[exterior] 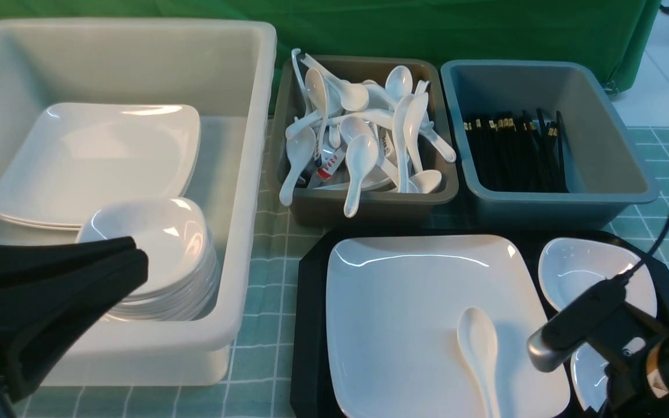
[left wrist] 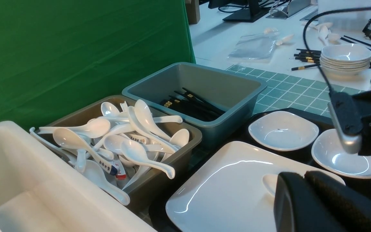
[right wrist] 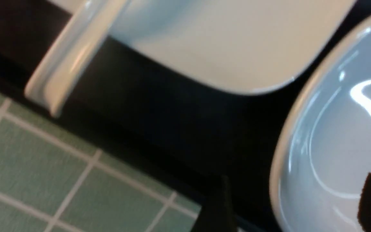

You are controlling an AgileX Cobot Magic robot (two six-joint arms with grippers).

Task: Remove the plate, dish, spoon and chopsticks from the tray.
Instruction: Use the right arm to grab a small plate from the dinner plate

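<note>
On the black tray (exterior: 308, 325) lies the large square plate (exterior: 404, 325) with the white spoon (exterior: 478, 342) on it, bowl pointing away from me. Two small white dishes sit at the tray's right, the far dish (exterior: 590, 273) and the near dish (exterior: 587, 371). My right arm (exterior: 648, 354) hangs over the near dish. My right gripper (right wrist: 296, 193) is open, one finger outside the dish's rim and one inside it. My left gripper (exterior: 140, 258) is shut and empty above the white tub's front. The only chopsticks (exterior: 514, 151) on this table lie in the grey-blue tub.
A big white tub (exterior: 241, 244) at the left holds stacked square plates and small dishes. Behind the tray stand a brown tub (exterior: 369, 203) piled with white spoons and a grey-blue tub (exterior: 613, 157). A green checked cloth covers the table.
</note>
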